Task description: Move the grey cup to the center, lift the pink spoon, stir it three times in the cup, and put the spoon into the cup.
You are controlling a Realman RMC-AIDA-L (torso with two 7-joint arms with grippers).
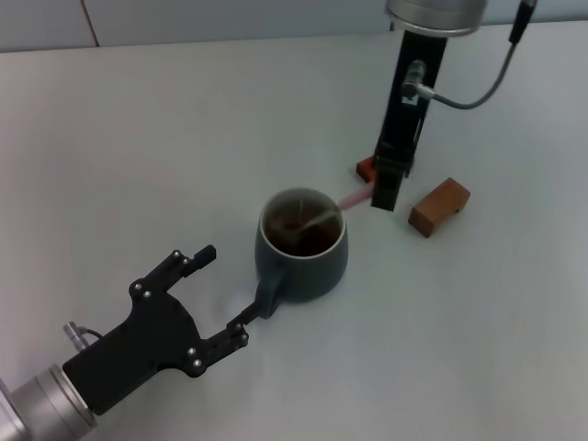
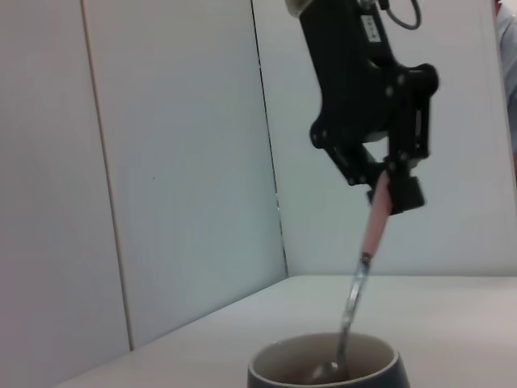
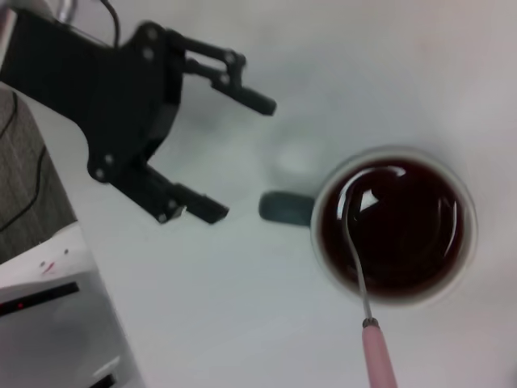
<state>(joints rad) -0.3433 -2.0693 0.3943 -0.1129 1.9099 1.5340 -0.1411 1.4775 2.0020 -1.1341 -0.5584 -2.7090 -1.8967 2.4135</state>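
The grey cup (image 1: 303,246) stands in the middle of the table, handle toward my left arm, dark brown liquid inside (image 3: 393,225). My right gripper (image 1: 384,188) hangs just beyond the cup's far right rim, shut on the pink spoon's handle (image 1: 354,197). The spoon (image 2: 363,283) slants down with its metal bowl in the liquid (image 3: 355,202). My left gripper (image 1: 220,294) is open and empty, its fingers spread beside the cup's handle, not touching it. It also shows in the right wrist view (image 3: 234,149).
A brown wooden block (image 1: 439,206) lies right of the right gripper, and a second reddish block (image 1: 366,167) shows partly behind it. A white wall (image 2: 161,162) rises at the table's far edge.
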